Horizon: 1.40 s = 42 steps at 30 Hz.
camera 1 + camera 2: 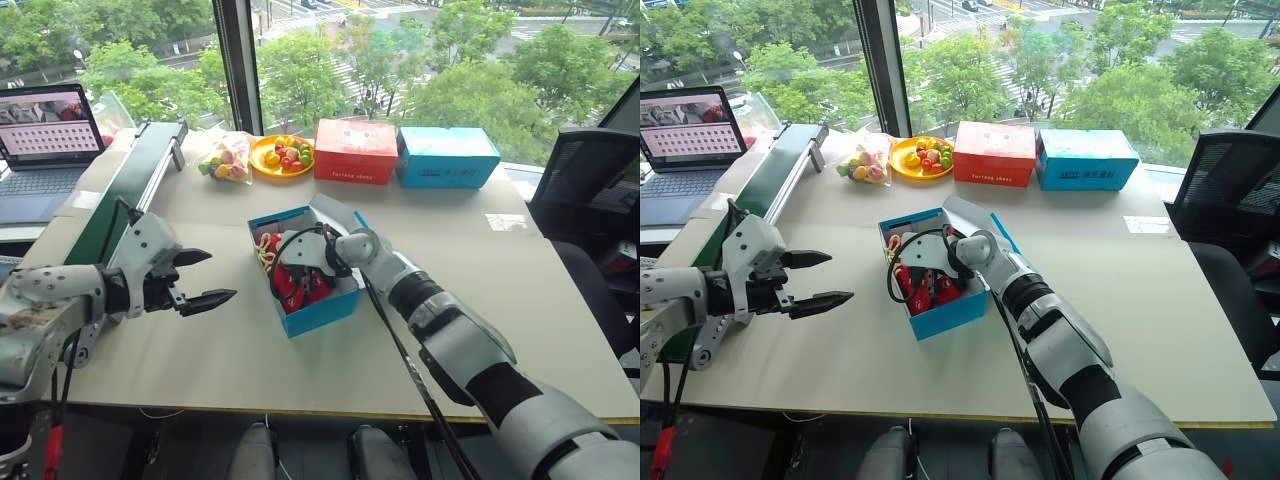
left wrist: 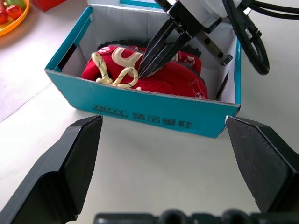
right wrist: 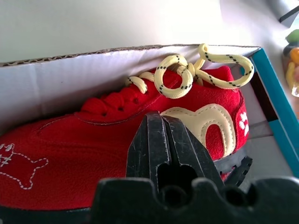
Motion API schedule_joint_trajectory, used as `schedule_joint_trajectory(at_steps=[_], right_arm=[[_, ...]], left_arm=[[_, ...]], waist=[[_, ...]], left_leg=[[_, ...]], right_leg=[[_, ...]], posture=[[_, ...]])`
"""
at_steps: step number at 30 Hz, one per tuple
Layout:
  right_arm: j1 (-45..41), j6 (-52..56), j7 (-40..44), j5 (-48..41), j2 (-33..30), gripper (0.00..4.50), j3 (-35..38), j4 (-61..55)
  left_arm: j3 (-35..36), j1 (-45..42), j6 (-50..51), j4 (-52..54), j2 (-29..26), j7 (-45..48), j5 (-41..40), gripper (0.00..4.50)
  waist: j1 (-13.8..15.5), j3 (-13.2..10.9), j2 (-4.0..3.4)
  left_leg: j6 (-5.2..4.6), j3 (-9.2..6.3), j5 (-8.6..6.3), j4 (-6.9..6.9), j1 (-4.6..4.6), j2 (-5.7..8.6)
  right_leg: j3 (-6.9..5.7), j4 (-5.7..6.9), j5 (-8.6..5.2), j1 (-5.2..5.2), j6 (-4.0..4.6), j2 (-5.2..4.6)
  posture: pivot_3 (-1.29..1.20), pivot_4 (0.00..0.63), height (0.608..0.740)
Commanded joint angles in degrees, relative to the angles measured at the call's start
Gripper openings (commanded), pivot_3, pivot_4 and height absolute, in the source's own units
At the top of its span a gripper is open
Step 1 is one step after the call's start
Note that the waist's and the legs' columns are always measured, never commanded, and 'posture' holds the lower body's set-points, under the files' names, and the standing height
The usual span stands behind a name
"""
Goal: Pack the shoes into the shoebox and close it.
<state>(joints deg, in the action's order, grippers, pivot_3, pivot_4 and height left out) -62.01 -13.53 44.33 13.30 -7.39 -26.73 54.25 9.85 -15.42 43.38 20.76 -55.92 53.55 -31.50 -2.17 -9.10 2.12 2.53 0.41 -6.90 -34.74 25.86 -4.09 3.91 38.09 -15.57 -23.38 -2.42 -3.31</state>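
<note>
Shoebox (image 1: pixel 318 310) sits mid-surface (image 1: pixel 250 360), lid flap (image 1: pixel 335 213) open and tilted up at its far side. Shoes (image 2: pixel 177 77) are inside it, red with pale laces (image 2: pixel 114 70) bunched toward the box's left end.

Right gripper (image 2: pixel 145 69) is down inside the box, fingers (image 3: pixel 163 140) pressed fully together, tips on the red upper of a shoe right beside the laces. Nothing pinched between them that I can see.

Left gripper (image 1: pixel 205 278) hovers above the surface at 9 o'clock from the box, well apart from it, fingers (image 2: pixel 70 163) spread wide, holding nothing.

Far edge, 12 o'clock from the box: red box (image 1: pixel 356 151), lighter blue box (image 1: pixel 447 156) at its 3 o'clock, and a yellow plate of fruit (image 1: pixel 283 155) at its 9 o'clock. Laptop (image 1: pixel 45 135) at 10 o'clock.
</note>
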Motion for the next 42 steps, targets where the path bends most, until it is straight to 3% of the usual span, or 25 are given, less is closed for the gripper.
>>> schedule_joint_trajectory(at_steps=[1,5,9,12,16,18,23,32,38,42], right_arm=[[4.11,15.30,4.44,-11.33,-4.76,0.05,11.24,-19.52],[12.46,40.53,7.97,-22.54,-12.11,0.05,19.52,-45.27],[21.02,65.25,12.83,-35.73,-26.74,0.05,27.02,-70.62],[30.45,72.93,15.17,-41.16,-37.12,0.05,32.45,-80.80],[44.57,73.08,12.99,-39.88,-43.61,0.05,35.04,-83.49],[51.04,71.15,10.21,-37.76,-43.88,0.05,35.44,-82.41],[57.66,67.51,7.42,-37.10,-40.41,0.05,31.42,-79.13],[50.66,57.55,-0.27,-29.99,-33.38,0.05,26.03,-61.24],[44.94,50.22,-1.39,-28.19,-27.86,0.05,25.49,-47.98],[43.86,49.33,1.25,-29.25,-24.33,0.05,24.03,-45.85]], left_arm=[[-4.68,-4.99,-3.01,-2.64,1.15,2.62,1.40,4.50],[-9.36,-10.10,-5.58,-7.26,3.13,5.72,3.12,4.50],[-14.62,-16.60,-9.86,-15.63,5.90,9.82,6.60,4.50],[-17.79,-22.08,-12.87,-21.64,8.76,12.47,9.10,4.50],[-19.81,-26.34,-15.59,-26.46,11.31,15.17,11.33,4.50],[-20.20,-27.65,-16.25,-27.84,11.95,16.33,11.99,4.50],[-19.72,-28.16,-16.68,-28.70,11.85,17.83,13.10,4.50],[-17.37,-25.80,-14.59,-25.09,9.32,17.59,13.18,4.50],[-16.18,-24.81,-13.44,-23.59,8.19,17.02,13.09,4.50],[-15.02,-24.37,-12.72,-22.88,6.84,16.74,13.05,4.50]], waist=[[0.26,-0.02,0.00],[1.36,-0.03,-0.01],[2.36,-0.08,-0.09],[2.54,-0.08,-0.09],[1.95,-0.06,-0.05],[1.81,-0.06,-0.04],[0.88,-0.07,-0.05],[1.04,-0.07,-0.05],[1.28,-0.08,-0.06],[1.32,-0.08,-0.06]], left_leg=[[0.00,0.02,0.00,0.00,0.00,0.00],[-0.01,-0.06,0.00,-0.04,0.28,0.00],[-0.01,-0.03,0.00,-0.09,0.38,0.02],[-0.01,-0.03,0.00,-0.13,0.37,0.03],[-0.04,-0.02,-0.02,-0.15,0.25,0.03],[-0.06,-0.03,-0.03,-0.17,0.26,0.06],[-0.09,-0.05,-0.03,-0.23,0.23,0.08],[-0.08,-0.09,-0.03,-0.31,0.07,0.09],[-0.08,-0.09,-0.03,-0.25,0.09,0.09],[-0.08,-0.09,-0.03,-0.24,0.09,0.10]], right_leg=[[0.02,-0.02,0.00,-0.03,0.00,0.00],[-0.06,-0.03,-0.04,-0.12,-0.05,0.00],[-0.06,-0.04,-0.05,-0.22,-0.04,-0.01],[-0.05,-0.05,-0.07,-0.21,-0.03,-0.01],[0.00,-0.12,-0.20,-0.07,-0.16,0.00],[0.01,-0.12,-0.20,-0.03,-0.16,-0.01],[0.06,-0.06,-0.25,-0.02,-0.26,0.00],[0.05,-0.08,-0.38,0.17,-0.50,-0.01],[0.04,-0.09,-0.38,0.16,-0.48,0.00],[0.03,-0.08,-0.38,0.17,-0.49,0.00]], posture=[[0.00,0.150,0.740],[0.00,0.150,0.740],[0.00,0.150,0.740],[0.00,0.150,0.740],[0.00,0.150,0.740],[0.00,0.150,0.740],[0.00,0.150,0.740],[0.00,0.150,0.740],[0.00,0.150,0.740],[0.00,0.150,0.740]])
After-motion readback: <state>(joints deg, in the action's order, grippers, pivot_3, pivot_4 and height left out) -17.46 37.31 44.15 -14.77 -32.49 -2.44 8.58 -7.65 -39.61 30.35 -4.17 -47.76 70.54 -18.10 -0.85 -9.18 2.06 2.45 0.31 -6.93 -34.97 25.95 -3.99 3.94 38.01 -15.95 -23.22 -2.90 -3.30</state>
